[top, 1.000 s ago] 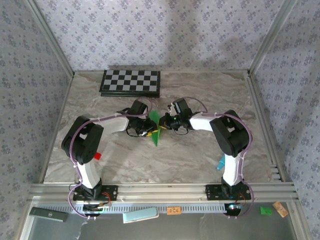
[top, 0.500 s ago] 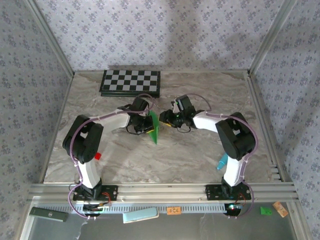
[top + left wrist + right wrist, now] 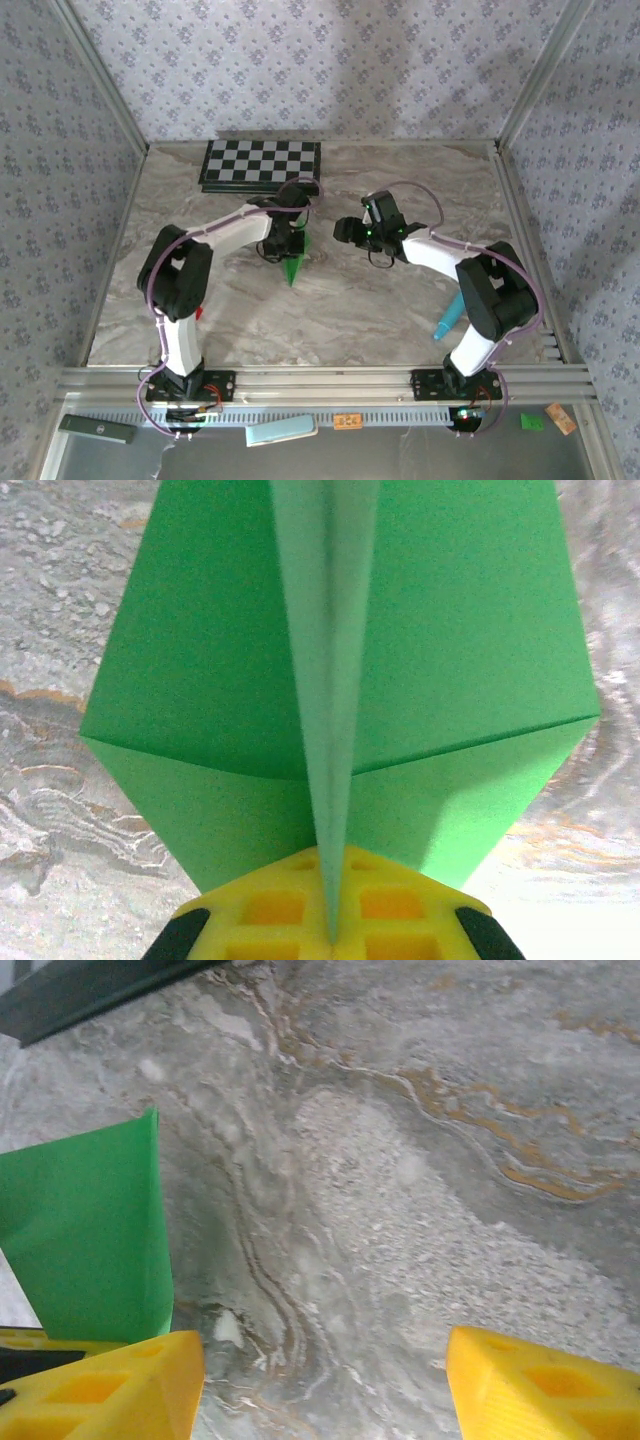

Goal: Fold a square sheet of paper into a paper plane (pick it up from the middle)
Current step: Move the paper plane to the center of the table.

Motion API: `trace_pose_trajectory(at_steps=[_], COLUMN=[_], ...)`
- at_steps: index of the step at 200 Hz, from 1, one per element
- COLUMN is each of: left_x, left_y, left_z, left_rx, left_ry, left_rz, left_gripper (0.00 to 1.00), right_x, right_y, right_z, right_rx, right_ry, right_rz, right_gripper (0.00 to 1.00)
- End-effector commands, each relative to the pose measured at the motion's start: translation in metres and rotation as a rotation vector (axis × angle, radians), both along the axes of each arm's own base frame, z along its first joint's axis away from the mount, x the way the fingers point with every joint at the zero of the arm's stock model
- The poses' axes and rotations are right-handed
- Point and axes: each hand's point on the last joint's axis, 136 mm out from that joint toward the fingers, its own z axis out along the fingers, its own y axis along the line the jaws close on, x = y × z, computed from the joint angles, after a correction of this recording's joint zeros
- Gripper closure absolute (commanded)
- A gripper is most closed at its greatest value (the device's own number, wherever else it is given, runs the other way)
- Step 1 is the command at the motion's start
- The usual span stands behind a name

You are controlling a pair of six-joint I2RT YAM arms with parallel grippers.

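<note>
Clenched jaws at the left gripper (image 3: 330, 925), pinching the paper plane (image 3: 330, 680) by its centre crease, probably to keep the fold sharp; wings splayed over mid desk (image 3: 400, 300); released jaws at the right gripper (image 3: 320, 1380), just beside the paper.

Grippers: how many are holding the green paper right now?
1: the left gripper, shut on the folded green paper. The right gripper is open, beside the paper.

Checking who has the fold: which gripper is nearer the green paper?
Left. The left gripper pinches the green paper at its centre fold; the right gripper hangs open off to one side.
</note>
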Motion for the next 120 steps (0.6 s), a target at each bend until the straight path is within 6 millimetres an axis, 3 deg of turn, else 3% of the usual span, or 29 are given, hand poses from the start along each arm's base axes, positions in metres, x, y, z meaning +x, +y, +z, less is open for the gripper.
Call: trace_pose_trajectory(at_steps=[1,54,120], left_x=[-0.006,-0.010,-0.014], left_y=[0.009,0.005,0.006], left_z=[-0.007,-0.019,-0.031], left_rx=[0.103,0.122,0.138], left_ry=[0.027,0.062,0.097], left_rz=[-0.042,-0.043,-0.033], left_gripper=[0.95,0.88,0.91], right_x=[0.001,0.000,-0.001], right_y=[-0.012,-0.016,-0.016], right_z=[0.006,0.002,-0.001], right_rx=[-0.032,-0.024,-0.016], right_ry=[-0.040,-0.019,-0.004], right_rz=[-0.026,-0.042,-0.046], right_gripper=[0.32,0.32,0.32])
